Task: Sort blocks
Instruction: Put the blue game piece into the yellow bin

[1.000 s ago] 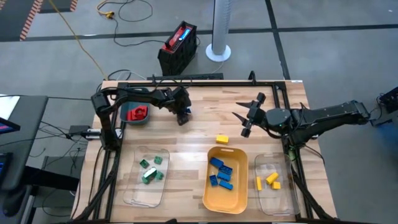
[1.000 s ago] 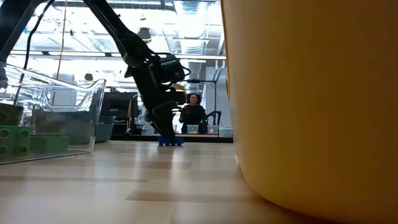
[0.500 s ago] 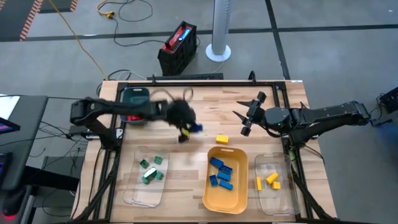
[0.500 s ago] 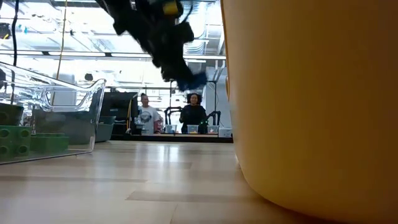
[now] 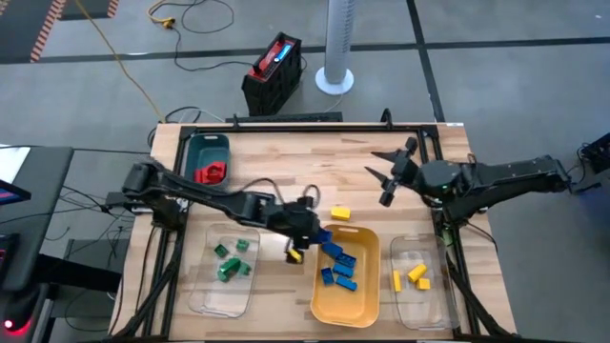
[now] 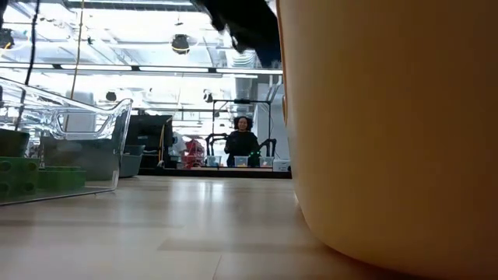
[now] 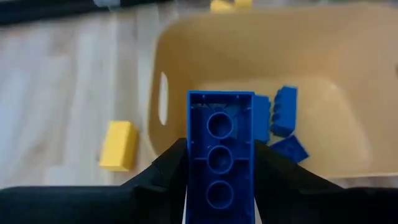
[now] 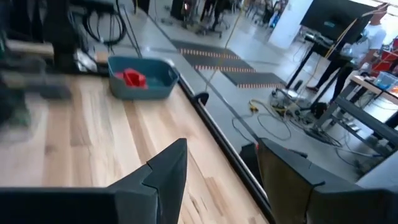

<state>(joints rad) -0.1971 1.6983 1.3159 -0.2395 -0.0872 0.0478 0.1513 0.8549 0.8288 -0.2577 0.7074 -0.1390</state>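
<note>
Left gripper point(image 7: 221, 186): clamped on a blue block point(image 7: 221, 155), above the yellow tray's point(image 5: 367, 305) far left corner.
Right gripper point(image 5: 391, 171): fingers spread, holding nothing, over bare tabletop.
Loose yellow block point(image 5: 340, 213): just beyond the tray.

Left tool point(image 5: 307, 227) beside yellow tray point(image 5: 370, 307)

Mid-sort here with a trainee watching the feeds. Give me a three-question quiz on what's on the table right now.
1. True or false: the left gripper is shut on a blue block.
2. Which tray lies under that gripper? A. teal B. yellow C. clear
3. Fill in: the loose block on the table beyond the yellow tray is ____.

Key:
1. True. The wrist view shows the block clamped between the fingers.
2. B. It hangs at the yellow tray's rim, blue blocks inside.
3. Yellow. The right gripper hovers open, away from it.
</note>
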